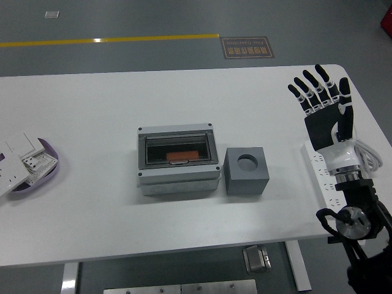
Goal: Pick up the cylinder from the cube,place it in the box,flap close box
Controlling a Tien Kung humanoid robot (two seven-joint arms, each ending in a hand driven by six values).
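Box (pixel 177 164), grey plastic, rectangular, with a dark clear flap through which we see an orange piece; matte grey cube (pixel 246 171) just beside it on the white surface (pixel 92 110), round socket on top. We cannot see the cylinder. Right hand (pixel 323 113) raised, fingers (pixel 308 89) spread, released.

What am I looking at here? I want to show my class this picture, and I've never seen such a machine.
This is one view from a camera high on a humanoid robot, looking down over a white table. Its right hand, black with five fingers, hangs spread open over the right edge, holding nothing. The left arm is out of view. In the middle sits a grey box with its clear flap shut and something orange inside. Beside it stands a grey cube with an empty round hole. A tray of white parts lies far left.
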